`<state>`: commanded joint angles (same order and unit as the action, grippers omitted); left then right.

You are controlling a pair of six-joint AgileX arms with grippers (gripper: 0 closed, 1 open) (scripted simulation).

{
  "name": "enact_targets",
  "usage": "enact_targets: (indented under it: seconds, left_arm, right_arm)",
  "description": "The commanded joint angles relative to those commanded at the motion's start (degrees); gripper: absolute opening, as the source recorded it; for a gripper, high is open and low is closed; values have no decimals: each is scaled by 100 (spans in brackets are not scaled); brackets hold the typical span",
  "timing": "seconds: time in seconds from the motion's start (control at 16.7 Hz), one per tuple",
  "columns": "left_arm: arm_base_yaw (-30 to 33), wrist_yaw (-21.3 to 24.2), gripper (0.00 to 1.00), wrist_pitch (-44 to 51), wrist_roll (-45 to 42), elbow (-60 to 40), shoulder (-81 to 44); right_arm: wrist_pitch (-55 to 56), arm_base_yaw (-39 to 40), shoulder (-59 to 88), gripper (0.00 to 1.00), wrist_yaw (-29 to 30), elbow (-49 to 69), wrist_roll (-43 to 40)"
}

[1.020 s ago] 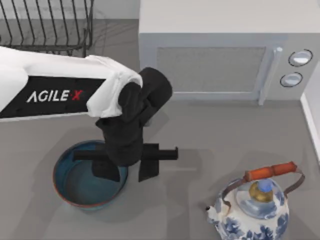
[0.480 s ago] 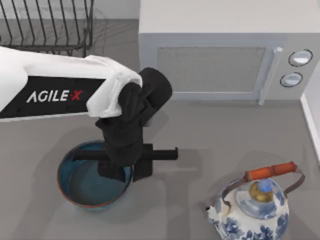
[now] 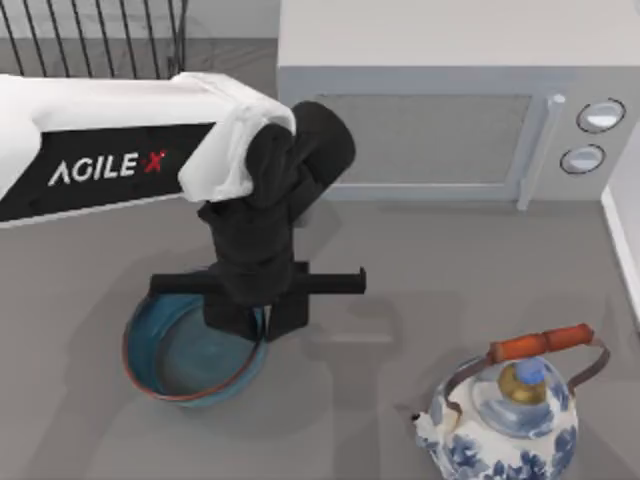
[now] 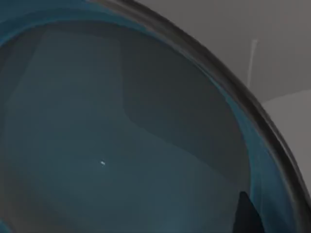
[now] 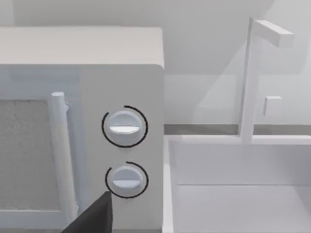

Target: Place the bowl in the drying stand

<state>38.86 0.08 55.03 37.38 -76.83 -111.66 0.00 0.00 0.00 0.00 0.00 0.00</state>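
The blue bowl [image 3: 185, 355], with a thin reddish rim and greyish inside, hangs slightly tilted just above the table at front left. My left gripper [image 3: 262, 320] is shut on the bowl's right rim, one finger inside the rim and one outside. In the left wrist view the bowl's inside [image 4: 121, 145] sits very close to the camera. The black wire drying stand [image 3: 100, 40] is at the back left, partly hidden behind my left arm. A dark part of my right gripper [image 5: 95, 218] faces the microwave's knobs.
A grey microwave [image 3: 450, 100] takes up the back middle and right. A blue-and-white kettle [image 3: 510, 415] with a red handle stands at the front right. A white basin [image 5: 238, 184] with a tap lies beside the microwave on the right.
The left gripper closed on the bowl's right rim. The arm then rose and carried the bowl a little towards the back, tilting it off the table.
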Motion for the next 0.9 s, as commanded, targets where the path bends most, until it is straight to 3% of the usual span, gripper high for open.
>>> enact_targets:
  seconds: [0.54, 0.9]
  left_arm:
    - [23, -2, 0, 3435, 33, -3030, 276]
    - [8, -2, 0, 3855, 16, -3450, 406]
  right_arm:
    - [0, 0, 0, 100, 0, 0, 0]
    - [0, 0, 0, 100, 0, 0, 0]
